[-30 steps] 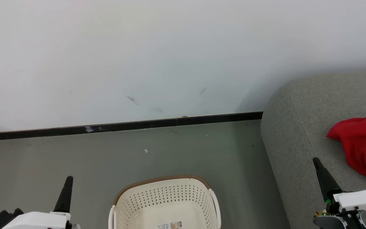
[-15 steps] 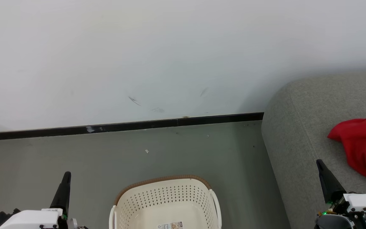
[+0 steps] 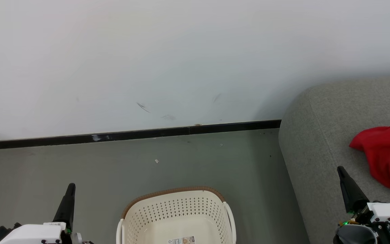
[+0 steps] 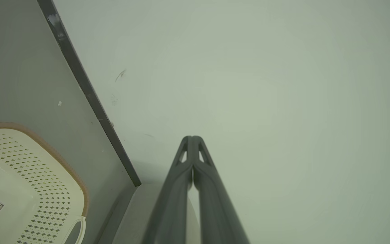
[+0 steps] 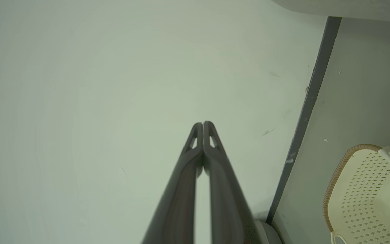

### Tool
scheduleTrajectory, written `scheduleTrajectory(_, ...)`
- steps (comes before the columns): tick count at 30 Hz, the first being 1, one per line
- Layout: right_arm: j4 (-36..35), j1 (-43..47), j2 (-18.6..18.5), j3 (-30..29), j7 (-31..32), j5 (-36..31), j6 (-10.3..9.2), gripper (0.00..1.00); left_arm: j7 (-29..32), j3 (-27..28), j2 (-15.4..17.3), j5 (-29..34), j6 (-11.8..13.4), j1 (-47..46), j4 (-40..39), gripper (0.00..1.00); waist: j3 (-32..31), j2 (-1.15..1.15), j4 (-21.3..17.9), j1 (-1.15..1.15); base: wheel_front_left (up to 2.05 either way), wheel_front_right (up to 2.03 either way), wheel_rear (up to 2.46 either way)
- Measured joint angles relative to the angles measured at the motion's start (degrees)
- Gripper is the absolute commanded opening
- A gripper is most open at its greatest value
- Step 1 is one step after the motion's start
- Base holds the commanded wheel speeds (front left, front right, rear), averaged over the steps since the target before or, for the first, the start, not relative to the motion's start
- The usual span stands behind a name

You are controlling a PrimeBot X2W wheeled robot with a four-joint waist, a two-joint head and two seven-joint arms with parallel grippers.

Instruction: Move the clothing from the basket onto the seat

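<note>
The cream basket [image 3: 176, 217] with a brown rim stands on the floor at the bottom centre of the head view; only a paper label shows on its bottom. Red clothing [image 3: 388, 154] lies on the grey seat [image 3: 323, 135] at the right edge, with a bit of white trim below it. My left gripper [image 3: 70, 187] is shut, pointing up at the lower left, left of the basket. My right gripper [image 3: 340, 168] is shut over the seat's front part, left of the clothing. Both wrist views show the fingertips pressed together: left gripper [image 4: 192, 138], right gripper [image 5: 202, 123].
A pale wall with a black baseboard [image 3: 130, 135] runs behind the grey-green floor [image 3: 188, 162]. The basket [image 4: 22, 183] also shows at the lower left of the left wrist view and the basket [image 5: 371, 193] at the lower right of the right wrist view.
My left gripper has shifted slightly left and up. My right gripper has moved a little to the right. The clothing and the basket have stayed put.
</note>
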Motion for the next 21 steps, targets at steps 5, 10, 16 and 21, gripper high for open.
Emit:
scheduleTrajectory(5, 0.02, 0.00, 0.00, 0.00, 0.00, 0.01, 0.00, 0.00, 0.00, 0.00, 0.00, 0.00, 0.00, 0.00, 0.02, 0.00, 0.00, 0.00, 0.00, 0.00, 0.00, 0.00, 0.00)
scheduleTrajectory(10, 0.04, 0.00, 0.00, 0.00, 0.00, 0.01, 0.00, 0.00, 0.00, 0.00, 0.00, 0.00, 0.00, 0.00, 0.03, 0.00, 0.00, 0.00, -0.01, 0.00, 0.00, 0.00, 0.00)
scheduleTrajectory(16, 0.05, 0.00, 0.00, 0.00, 0.00, 0.01, 0.00, 0.00, 0.00, 0.01, 0.00, 0.00, -0.01, 0.00, 0.05, 0.00, 0.00, 0.00, -0.01, -0.01, 0.00, 0.00, 0.00)
scheduleTrajectory(21, 0.08, 0.00, 0.00, 0.01, 0.00, 0.01, 0.00, 0.00, 0.00, 0.01, 0.00, 0.00, -0.18, 0.00, 0.10, 0.00, 0.00, 0.00, -0.01, -0.01, 0.00, 0.00, 0.00)
